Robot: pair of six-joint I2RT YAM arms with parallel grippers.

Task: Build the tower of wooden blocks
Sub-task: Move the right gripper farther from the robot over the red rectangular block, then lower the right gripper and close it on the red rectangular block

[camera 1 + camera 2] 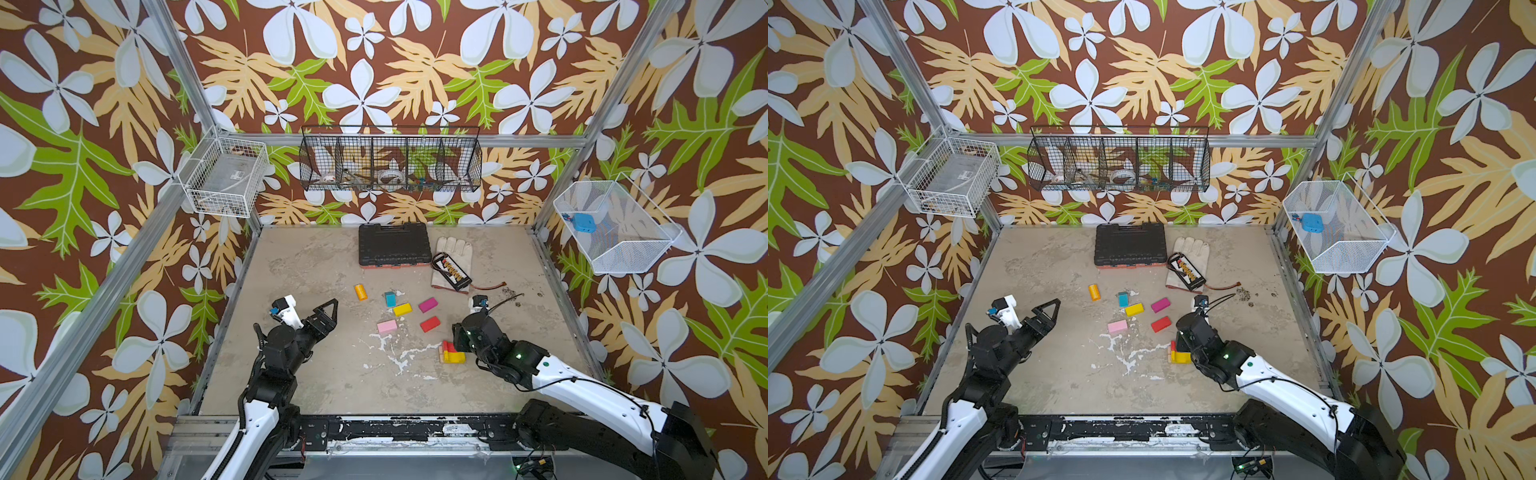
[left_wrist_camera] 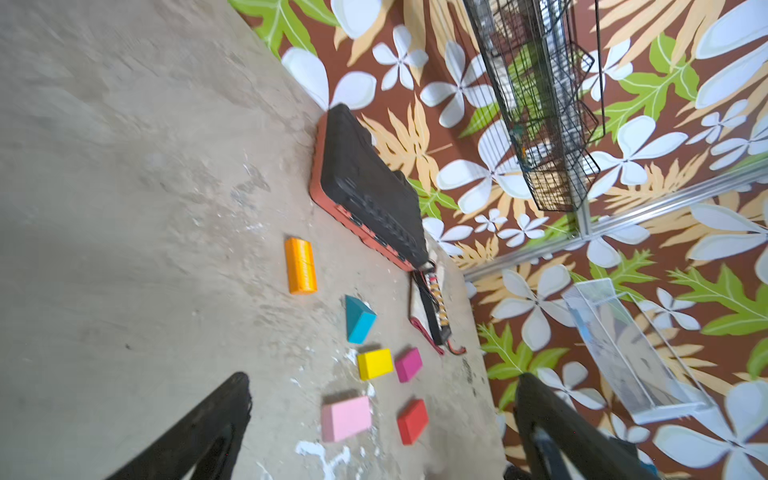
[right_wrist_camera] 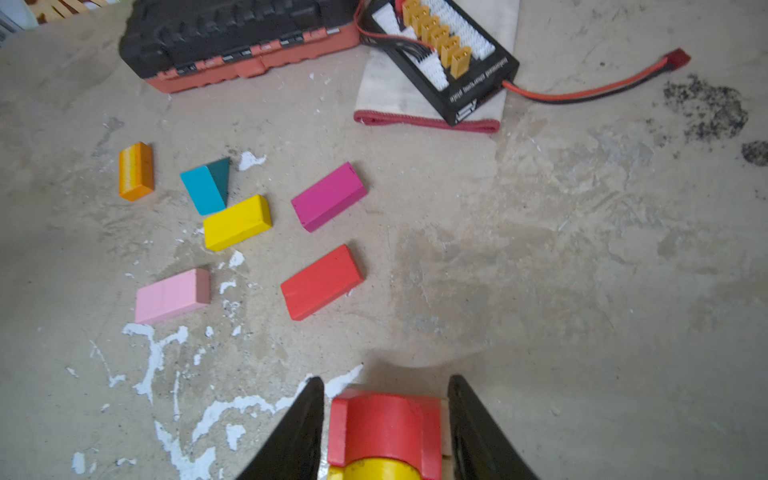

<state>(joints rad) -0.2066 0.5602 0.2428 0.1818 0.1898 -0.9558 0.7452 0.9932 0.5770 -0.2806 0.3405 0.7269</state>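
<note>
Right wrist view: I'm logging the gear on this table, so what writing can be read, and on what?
"balanced charging plate", soft, my best reading: white print on the black connector board.
White mark beside that print: too blurred to read.
Black tool case and wood blocks: no writing visible.

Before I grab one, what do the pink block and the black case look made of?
Pink block: probably painted wood, with a matte coat and crisp, square edges. Black case: looks like moulded plastic, with a dull ribbed lid and a red-orange base with latches along the front.
</note>
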